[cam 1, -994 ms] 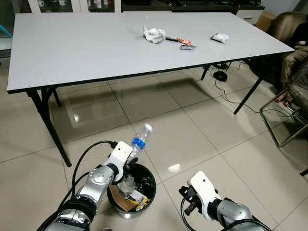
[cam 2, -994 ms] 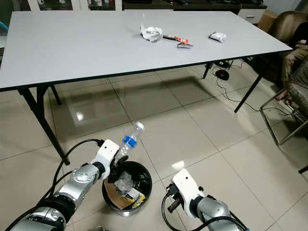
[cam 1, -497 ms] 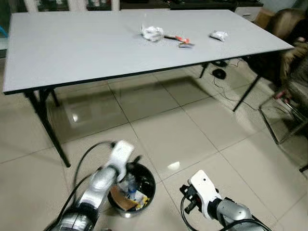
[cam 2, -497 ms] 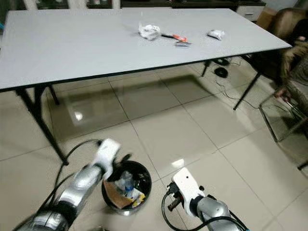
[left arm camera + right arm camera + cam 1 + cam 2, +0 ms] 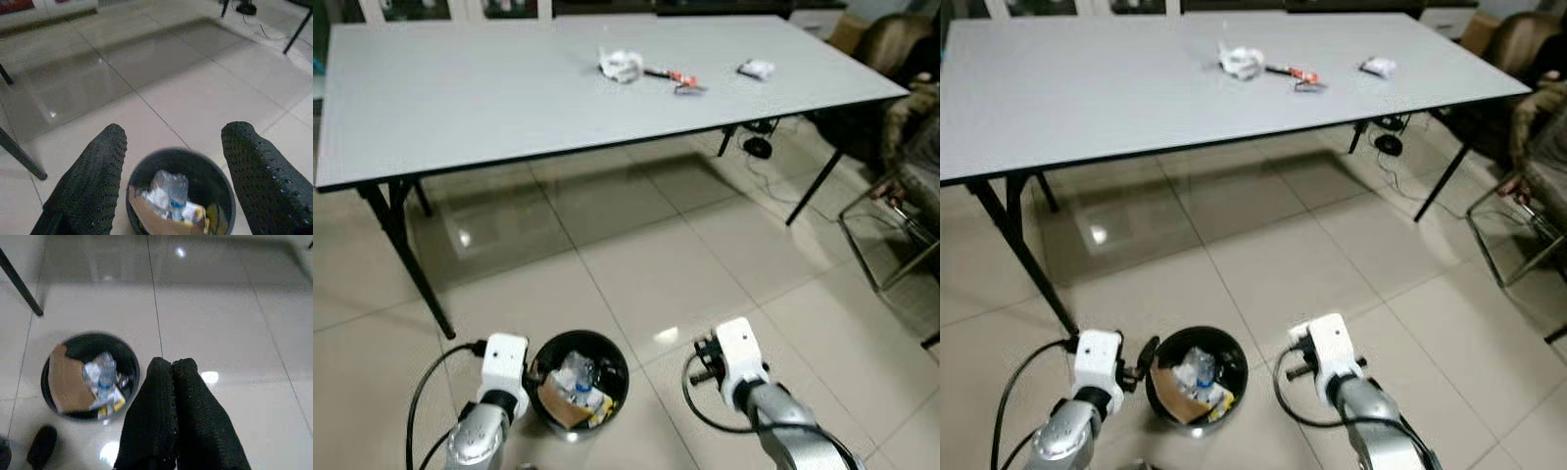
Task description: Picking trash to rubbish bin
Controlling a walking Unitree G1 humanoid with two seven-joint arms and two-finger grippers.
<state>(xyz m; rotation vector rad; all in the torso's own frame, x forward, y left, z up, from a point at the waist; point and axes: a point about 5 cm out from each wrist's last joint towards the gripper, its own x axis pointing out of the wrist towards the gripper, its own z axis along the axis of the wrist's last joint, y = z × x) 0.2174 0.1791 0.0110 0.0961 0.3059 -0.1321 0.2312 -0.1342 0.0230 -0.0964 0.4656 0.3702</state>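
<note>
A black round rubbish bin (image 5: 613, 375) stands on the tiled floor and holds cardboard, wrappers and a clear plastic bottle (image 5: 177, 189) with a blue label. My left gripper (image 5: 177, 132) is open just beside and above the bin's rim, nothing between its fingers (image 5: 93, 178). My right gripper (image 5: 171, 364) is shut and empty, low over the floor to the right of the bin. On the grey table (image 5: 460, 98) lie a crumpled white paper (image 5: 620, 65), a red wrapper (image 5: 677, 79) and a small white packet (image 5: 756, 69).
Black table legs (image 5: 406, 255) stand behind the bin to the left. Cables (image 5: 773, 171) trail under the table's right end. A metal chair frame (image 5: 876, 259) and a person's foot (image 5: 886, 194) are at the right edge.
The bottle that my left gripper held over the bin now lies inside it. The left gripper has opened and drawn back to the bin's left side. The right arm rose slightly.
</note>
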